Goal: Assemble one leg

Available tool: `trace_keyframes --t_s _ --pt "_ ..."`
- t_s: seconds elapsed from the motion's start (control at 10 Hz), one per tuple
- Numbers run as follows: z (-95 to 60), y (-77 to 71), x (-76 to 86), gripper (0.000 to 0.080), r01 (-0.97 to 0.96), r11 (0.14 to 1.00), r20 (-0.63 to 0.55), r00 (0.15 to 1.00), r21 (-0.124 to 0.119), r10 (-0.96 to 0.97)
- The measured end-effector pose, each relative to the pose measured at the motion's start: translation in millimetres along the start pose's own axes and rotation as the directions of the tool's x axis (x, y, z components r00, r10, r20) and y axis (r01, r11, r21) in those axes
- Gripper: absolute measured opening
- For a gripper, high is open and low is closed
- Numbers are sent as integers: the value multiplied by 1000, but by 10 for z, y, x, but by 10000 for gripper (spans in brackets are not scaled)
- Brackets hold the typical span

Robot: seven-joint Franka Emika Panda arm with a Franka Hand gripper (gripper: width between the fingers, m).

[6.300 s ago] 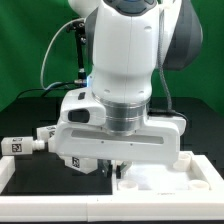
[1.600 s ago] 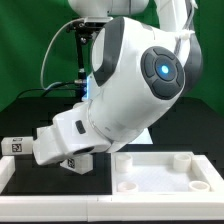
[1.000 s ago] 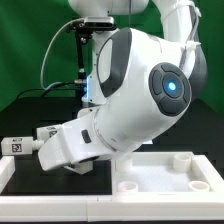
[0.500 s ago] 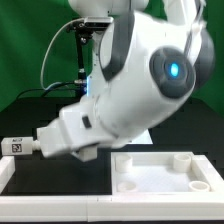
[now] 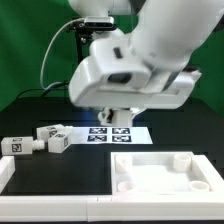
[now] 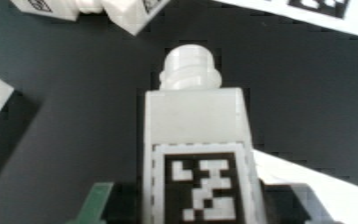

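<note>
- Several spare blocks (image 5: 45,139) lying in a loose cluster by the bench edge on the exterior view's left, untouched.
- Mid-bench, near the marker board (image 5: 115,132) toward the back edge: gripper (image 6: 197,203) clamped on the leg (image 6: 201,130), held off the surface, screw stub pointing away.
- Looks light, rigid, smooth plastic. Probably slippery, so best pinched across the flat sides at the tagged end.
- Front corner on the exterior view's right: white tray piece (image 5: 165,172) waiting.
</note>
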State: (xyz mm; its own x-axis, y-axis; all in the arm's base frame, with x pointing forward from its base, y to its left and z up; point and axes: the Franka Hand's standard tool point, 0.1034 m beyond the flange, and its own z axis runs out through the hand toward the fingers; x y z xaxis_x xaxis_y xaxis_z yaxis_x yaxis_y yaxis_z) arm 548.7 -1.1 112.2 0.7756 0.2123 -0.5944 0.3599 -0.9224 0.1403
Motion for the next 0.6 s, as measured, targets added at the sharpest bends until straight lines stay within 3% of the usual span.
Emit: trace_keyframes --t_s 0.1,0.2,0.3,0.4,0.5,0.6 --pt "55 18 122 284 11 1000 -81 997 -12 -12" --pt "311 67 198 284 67 997 -147 987 -32 -71" --pt "357 66 241 284 61 998 -185 981 -28 -65" --pt "258 81 263 284 57 998 -244 968 -35 -64" --pt "238 66 294 284 41 999 -322 946 -29 -48" --pt "220 -51 229 284 -2 1000 -336 942 29 12"
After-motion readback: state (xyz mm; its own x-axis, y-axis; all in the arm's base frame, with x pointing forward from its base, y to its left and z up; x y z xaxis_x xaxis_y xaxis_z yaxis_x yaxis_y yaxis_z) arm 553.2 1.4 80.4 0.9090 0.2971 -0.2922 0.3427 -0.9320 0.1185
